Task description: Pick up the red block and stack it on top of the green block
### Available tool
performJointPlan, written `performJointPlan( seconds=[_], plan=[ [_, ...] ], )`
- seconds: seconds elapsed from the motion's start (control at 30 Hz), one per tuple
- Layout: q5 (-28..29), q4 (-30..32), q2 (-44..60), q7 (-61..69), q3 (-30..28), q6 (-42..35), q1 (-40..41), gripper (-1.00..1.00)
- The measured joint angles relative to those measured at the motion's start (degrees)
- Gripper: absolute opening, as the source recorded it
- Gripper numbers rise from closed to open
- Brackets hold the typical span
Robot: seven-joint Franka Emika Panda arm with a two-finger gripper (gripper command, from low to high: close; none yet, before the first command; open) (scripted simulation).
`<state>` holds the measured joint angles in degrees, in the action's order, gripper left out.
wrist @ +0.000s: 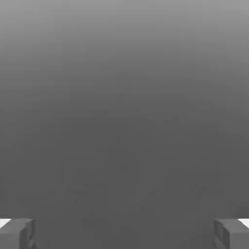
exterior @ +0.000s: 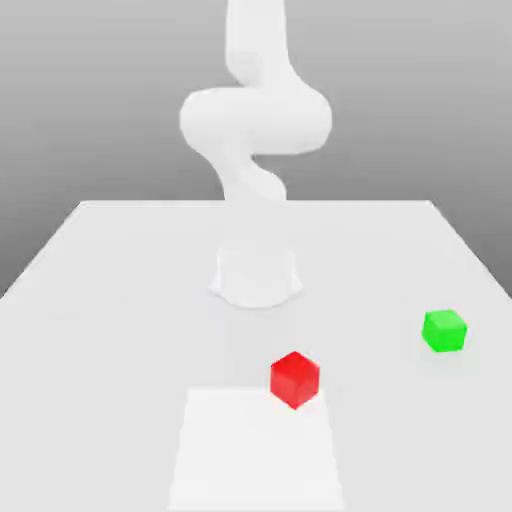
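red block (exterior: 294, 378): small bright red cube, plain smooth faces, one corner turned toward the camera in the exterior view. Sits flat on the white worktop (exterior: 110, 300), its near corner just over the far edge of a slightly brighter rectangular patch (exterior: 255, 450) on the surface

green block (exterior: 444, 330): same size and finish, bright green, also flat on the worktop. It lies toward the exterior view's right of the red block and a bit farther back, well apart from it, nothing touching either cube

arm (exterior: 255, 115): white, rises from a round base (exterior: 256, 277) behind the red block and slightly to the exterior view's left of it, coils upward out of the top of the frame

exterior view gives the blocks, worktop and arm body. Hand view gives the pincer (wrist: 124, 234) instead: two grey fingertips (wrist: 17, 233) at opposite edges, spread wide, nothing between them, plain grey backdrop beyond
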<state>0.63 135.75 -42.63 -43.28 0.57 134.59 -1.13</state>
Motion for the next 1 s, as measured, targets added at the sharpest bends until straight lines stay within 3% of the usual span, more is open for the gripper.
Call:
performJointPlan(
  seconds=[0.5, 0.6, 0.87, 0.9, 1.0],
  plan=[
    [2.03, 27.63, 22.77, 20.43, -2.29, 19.49, -8.55, 0.0],
    [1.6, 32.9, 31.88, 25.87, -3.36, 26.79, -10.68, 0.0],
    [-0.42, 33.09, 50.76, 29.67, -1.27, 42.44, -9.74, 0.0],
    [-0.52, 32.99, 51.81, 29.8, -0.92, 43.36, -9.38, -1.0],
    [-0.46, 32.99, 51.81, 29.74, -0.92, 43.32, -9.35, -1.0]
  ],
)
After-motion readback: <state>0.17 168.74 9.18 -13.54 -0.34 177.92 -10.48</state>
